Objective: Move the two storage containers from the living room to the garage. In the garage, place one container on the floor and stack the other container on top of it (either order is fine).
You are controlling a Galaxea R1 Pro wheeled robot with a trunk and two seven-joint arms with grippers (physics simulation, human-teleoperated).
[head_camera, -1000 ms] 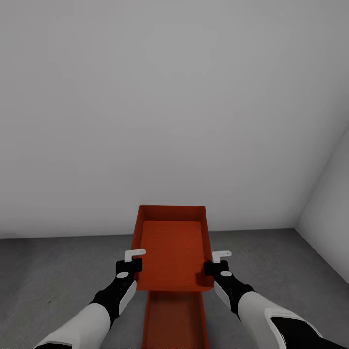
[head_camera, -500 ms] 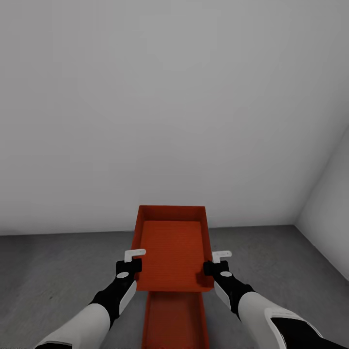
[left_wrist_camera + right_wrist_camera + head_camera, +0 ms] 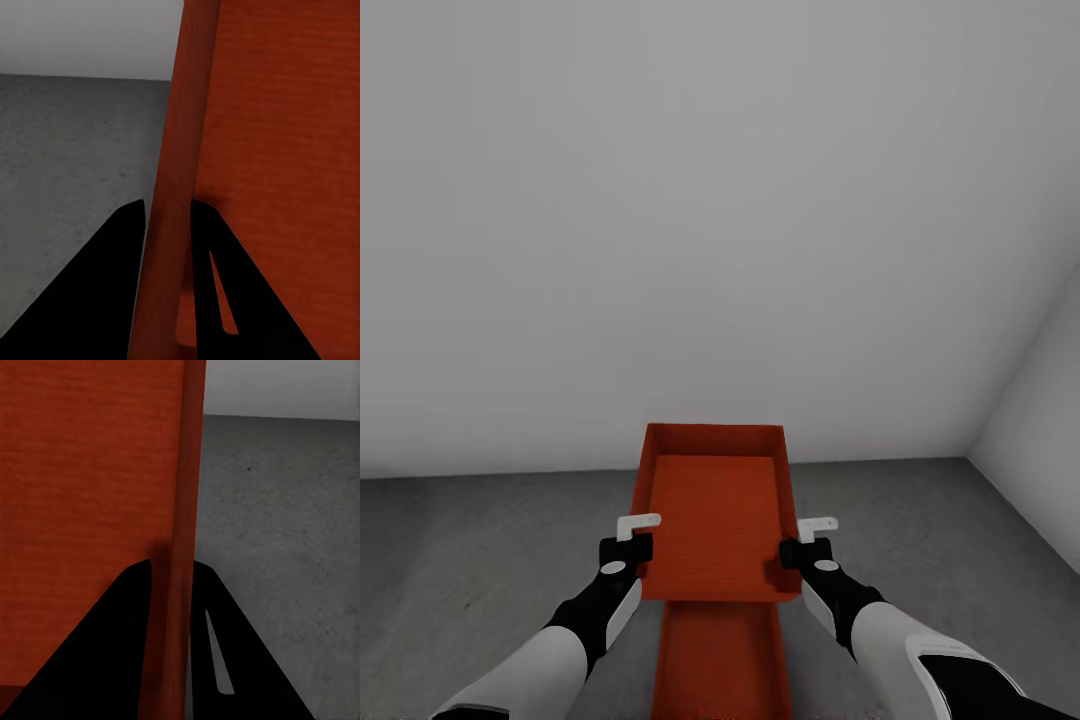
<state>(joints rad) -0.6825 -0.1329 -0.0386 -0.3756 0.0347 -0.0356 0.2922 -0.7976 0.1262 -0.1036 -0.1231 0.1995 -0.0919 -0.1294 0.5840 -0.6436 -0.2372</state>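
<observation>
I hold an orange-red storage container (image 3: 712, 505) up in front of me over the dark grey floor (image 3: 480, 560) of the garage. My left gripper (image 3: 636, 548) is shut on its left wall (image 3: 169, 210), one finger inside and one outside. On the opposite wall (image 3: 178, 562) my right gripper (image 3: 792, 552) is shut the same way. The other storage container (image 3: 722, 660) sits lower, under the near end of the held one, and runs out of view below; I cannot tell what it rests on.
A plain white-grey wall (image 3: 710, 220) rises straight ahead. A second wall (image 3: 1040, 440) meets it in a corner at the right. Bare grey floor stretches on both sides of the containers.
</observation>
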